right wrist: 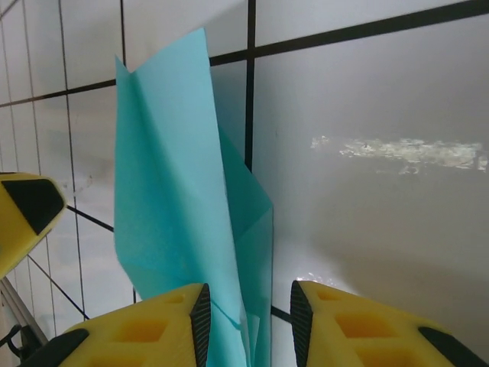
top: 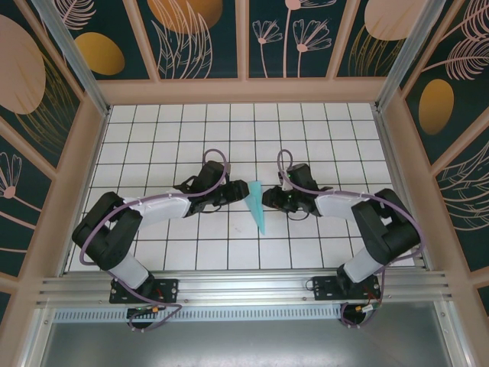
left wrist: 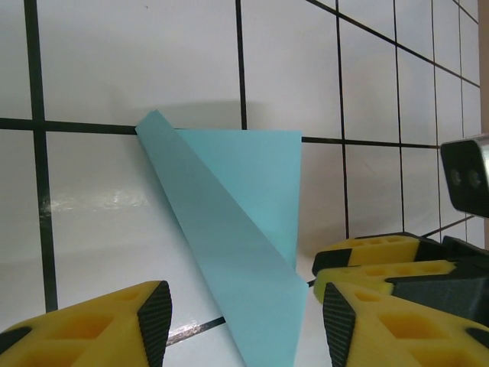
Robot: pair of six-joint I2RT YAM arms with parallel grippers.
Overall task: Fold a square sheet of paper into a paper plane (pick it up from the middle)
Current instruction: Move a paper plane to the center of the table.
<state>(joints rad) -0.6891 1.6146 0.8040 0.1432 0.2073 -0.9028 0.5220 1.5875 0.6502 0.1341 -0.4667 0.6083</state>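
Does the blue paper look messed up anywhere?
A little. The plane on the table isn't pressed flat: from the right wrist, its folded layers seem to gape apart. Nothing looks torn or spilled.

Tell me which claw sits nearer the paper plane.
Right, narrowly. The right claw, right of the paper plane, is open right at the paper's edge; the left claw, opposite, straddles just one end.

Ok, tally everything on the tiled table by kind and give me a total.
paper plane, turquoise: 1
robot arms: 2, the left arm and the right arm
Total: 3
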